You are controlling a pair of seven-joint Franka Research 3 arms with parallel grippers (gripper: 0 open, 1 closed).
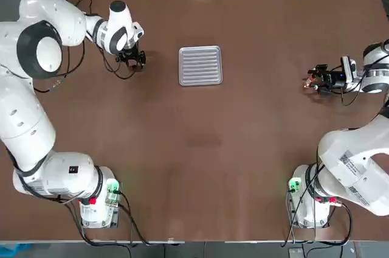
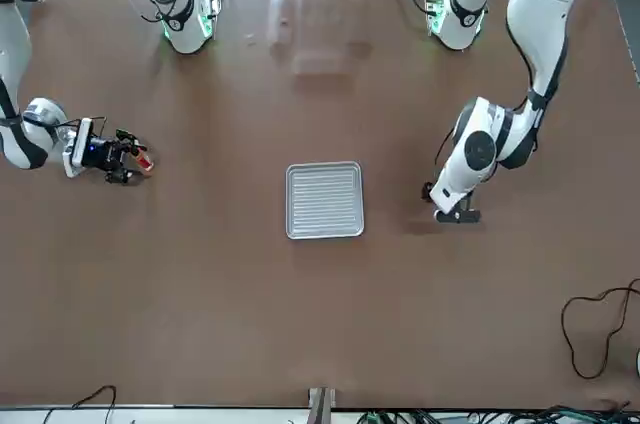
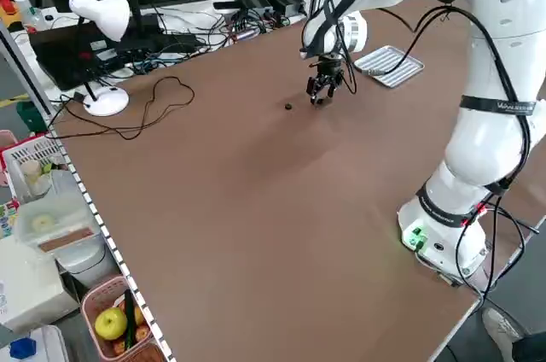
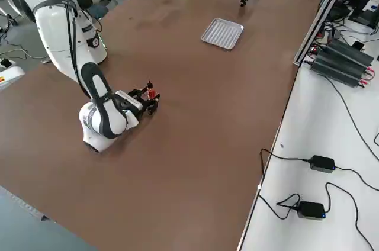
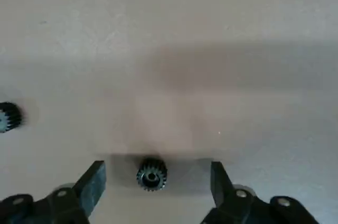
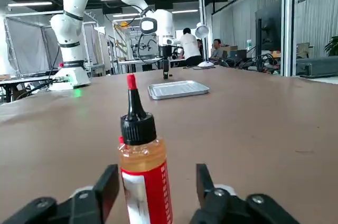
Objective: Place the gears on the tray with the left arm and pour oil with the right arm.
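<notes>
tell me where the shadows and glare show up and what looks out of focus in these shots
Left wrist view: a broad soft shadow band crosses the table above the small dark toothed gear, which is sharp; a second gear at the edge is blurred. Right wrist view: the red-labelled oil bottle is crisp, the background people soft. Front view: pale glare patch on the brown table.

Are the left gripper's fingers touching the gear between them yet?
Apart. The left wrist view shows the gear lying on the table with bare surface on both sides, between it and the left gripper fingers.
</notes>
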